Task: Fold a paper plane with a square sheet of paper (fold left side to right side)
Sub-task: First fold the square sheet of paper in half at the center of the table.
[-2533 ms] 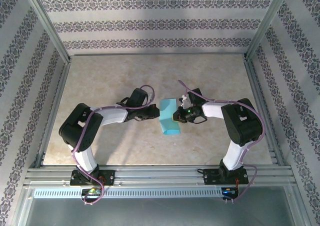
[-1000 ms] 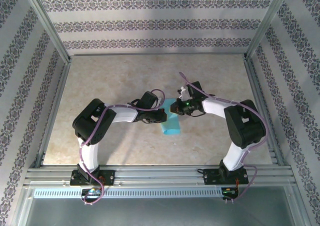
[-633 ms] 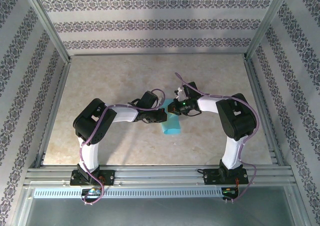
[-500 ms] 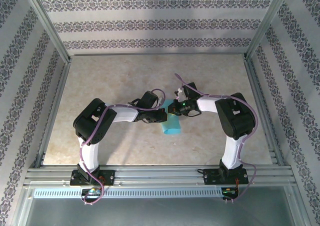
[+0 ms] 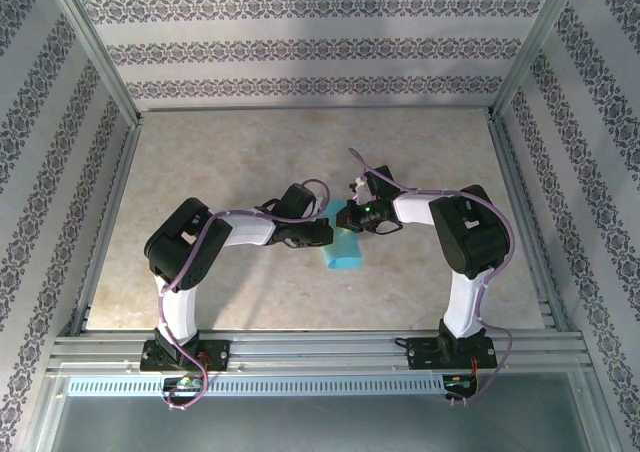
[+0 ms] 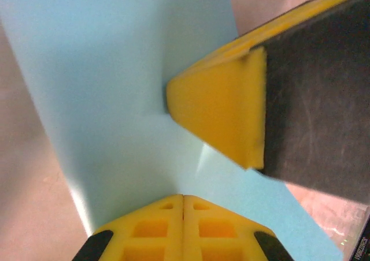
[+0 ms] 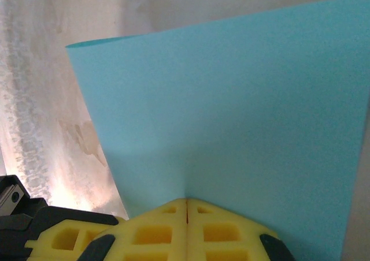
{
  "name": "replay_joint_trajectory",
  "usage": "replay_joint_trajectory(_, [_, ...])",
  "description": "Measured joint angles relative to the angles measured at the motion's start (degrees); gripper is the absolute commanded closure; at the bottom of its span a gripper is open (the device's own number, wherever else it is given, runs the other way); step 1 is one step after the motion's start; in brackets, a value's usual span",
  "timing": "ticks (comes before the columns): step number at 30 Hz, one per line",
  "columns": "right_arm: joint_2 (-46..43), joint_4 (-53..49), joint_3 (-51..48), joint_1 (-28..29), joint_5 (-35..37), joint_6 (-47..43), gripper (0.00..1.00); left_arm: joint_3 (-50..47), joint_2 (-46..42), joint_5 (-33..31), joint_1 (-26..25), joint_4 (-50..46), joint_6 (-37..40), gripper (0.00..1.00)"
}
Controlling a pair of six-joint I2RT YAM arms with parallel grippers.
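The square sheet of paper (image 5: pixel 343 251), lying as a narrow strip, sits right under both tools, its long axis crossing the line between them. The left gripper (image 6: pixel 183 198) and right gripper (image 7: pixel 186 203), both clamped shut, meet over its middle, equally near. Whether either pinches a layer, I cannot tell.

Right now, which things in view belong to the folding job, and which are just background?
Part of the job:
- turquoise sheet of paper
- left claw, shut, tip at the paper
- right claw, shut, tip at the paper

Not part of it:
- beige table
- metal frame
- patterned walls
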Motion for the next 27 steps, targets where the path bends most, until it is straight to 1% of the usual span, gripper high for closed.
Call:
replay_joint_trajectory(14, [0.0, 0.0, -0.2, -0.2, -0.5, 0.0, 1.00, -7.3, -5.8, 0.0, -1.0, -0.1, -1.9, 1.00])
replay_joint_trajectory(23, [-0.1, 0.4, -0.4, -0.2, -0.5, 0.0, 1.00, -7.0, -8.4, -0.5, -1.0, -5.0, -2.8, 1.00])
replay_joint_trajectory(27, [-0.1, 0.5, -0.4, -0.2, -0.5, 0.0, 1.00, -4.5, -9.3, -0.5, -1.0, -6.5, -2.8, 1.00])
